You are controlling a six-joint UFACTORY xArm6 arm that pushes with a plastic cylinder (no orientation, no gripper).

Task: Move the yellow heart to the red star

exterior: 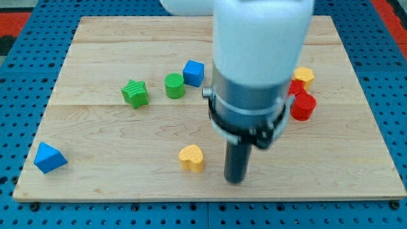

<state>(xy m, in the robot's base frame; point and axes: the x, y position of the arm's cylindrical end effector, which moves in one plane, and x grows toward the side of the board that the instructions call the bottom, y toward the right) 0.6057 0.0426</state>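
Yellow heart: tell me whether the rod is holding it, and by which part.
Nothing is held. My tip stands on the board just to the view's right of the yellow heart, with a small gap showing between them.

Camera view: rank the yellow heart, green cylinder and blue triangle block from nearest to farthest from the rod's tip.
1. Yellow heart, just to the view's left of my tip.
2. Green cylinder, toward the view's top and left.
3. Blue triangle block, far off at the view's left edge of the board.
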